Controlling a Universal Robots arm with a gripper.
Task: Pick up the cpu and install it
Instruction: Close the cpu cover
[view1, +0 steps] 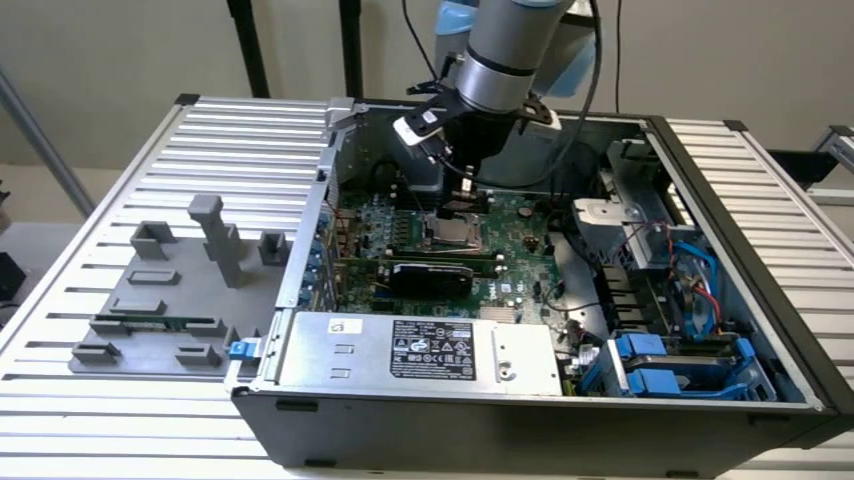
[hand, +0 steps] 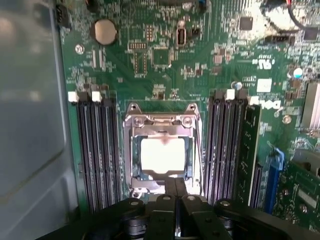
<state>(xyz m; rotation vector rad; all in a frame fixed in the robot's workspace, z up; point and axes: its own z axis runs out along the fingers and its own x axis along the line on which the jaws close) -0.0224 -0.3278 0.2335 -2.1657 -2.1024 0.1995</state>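
Observation:
The cpu (hand: 161, 154), a small square chip with a bright silver top, lies flat inside the metal socket frame (hand: 162, 120) on the green motherboard. My gripper (hand: 176, 184) hangs just above the near edge of the socket, its two black fingers pressed together with nothing seen between them. In the exterior view the gripper (view1: 463, 200) points down into the open computer case, right over the socket (view1: 457, 236) in the middle of the board.
Dark memory slots (hand: 97, 150) flank the socket on both sides, with a green memory stick (hand: 247, 150) seated in one. A power-supply box (view1: 414, 350) fills the case front and blue drive bays (view1: 681, 365) sit at the exterior view's right. A grey fixture plate (view1: 174, 290) lies outside.

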